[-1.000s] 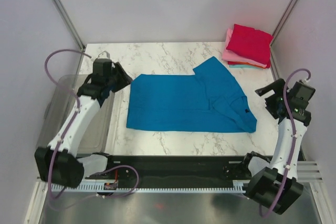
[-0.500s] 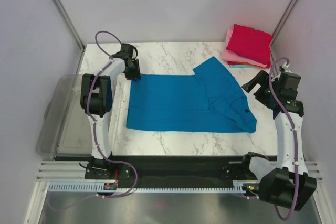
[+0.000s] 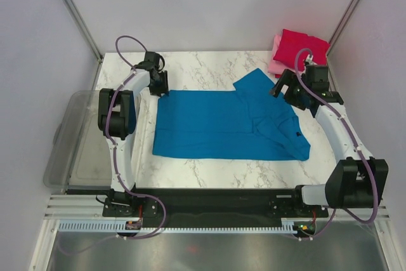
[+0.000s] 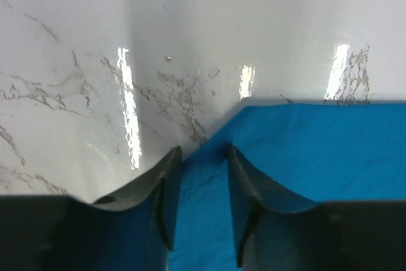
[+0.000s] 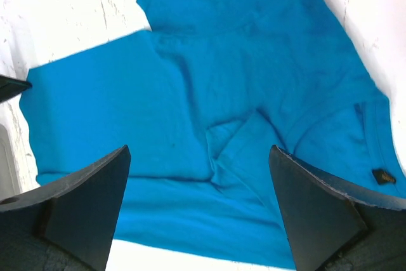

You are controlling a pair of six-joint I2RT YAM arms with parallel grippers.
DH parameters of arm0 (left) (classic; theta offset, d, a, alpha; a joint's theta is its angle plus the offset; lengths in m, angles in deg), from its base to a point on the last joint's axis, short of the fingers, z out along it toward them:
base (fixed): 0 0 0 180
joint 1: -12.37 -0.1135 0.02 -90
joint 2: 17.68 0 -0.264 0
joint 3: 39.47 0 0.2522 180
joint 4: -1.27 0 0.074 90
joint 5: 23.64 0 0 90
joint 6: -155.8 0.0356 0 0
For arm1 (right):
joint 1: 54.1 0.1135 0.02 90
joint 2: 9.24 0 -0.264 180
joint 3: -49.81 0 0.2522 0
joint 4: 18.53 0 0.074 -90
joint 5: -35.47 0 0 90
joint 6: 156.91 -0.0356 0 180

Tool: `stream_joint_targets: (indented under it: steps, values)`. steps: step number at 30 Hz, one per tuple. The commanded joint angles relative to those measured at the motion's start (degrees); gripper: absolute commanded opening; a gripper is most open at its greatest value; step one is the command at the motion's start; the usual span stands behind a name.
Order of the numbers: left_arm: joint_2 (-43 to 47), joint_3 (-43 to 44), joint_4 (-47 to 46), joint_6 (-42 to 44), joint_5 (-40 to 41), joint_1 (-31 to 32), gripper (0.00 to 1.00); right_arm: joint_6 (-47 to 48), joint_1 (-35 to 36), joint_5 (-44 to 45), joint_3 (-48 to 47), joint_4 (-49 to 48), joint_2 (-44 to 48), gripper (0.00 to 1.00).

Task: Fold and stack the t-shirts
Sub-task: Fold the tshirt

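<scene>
**A:** Where's the shirt?

**B:** I see the bright blue t-shirt (image 3: 222, 125) spread flat on the marble table (image 3: 203, 68), creased at its right end. Red and pink folded shirts (image 3: 301, 52) sit in the far right corner.

**A:** And the grippers?

**B:** My left wrist camera shows the left gripper (image 4: 204, 157) narrowly parted, astride the shirt's far left corner. The overhead view hides that gap. The right gripper (image 5: 198, 150) hangs wide apart above the far sleeve.

The white marble table (image 3: 209, 68) carries a blue t-shirt (image 3: 216, 125) spread flat at its middle. Beyond the shirt's right end lies a folded stack (image 3: 303, 52), crimson over pink. Left of the shirt sits a clear grey bin (image 3: 76, 144).
</scene>
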Motion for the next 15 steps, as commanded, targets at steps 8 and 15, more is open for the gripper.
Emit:
stream_joint_targets:
  steps: [8,15]
  values:
    - [-2.75,1.11,-0.93,4.67,-7.12,-0.19,0.02,5.47,4.95,8.48,-24.4,-0.3,-24.98,0.94]
    - [-4.85,3.03,0.12,4.86,-12.22,-1.86,0.02,8.98,7.93,15.6,-49.47,3.38,-46.25,0.84]
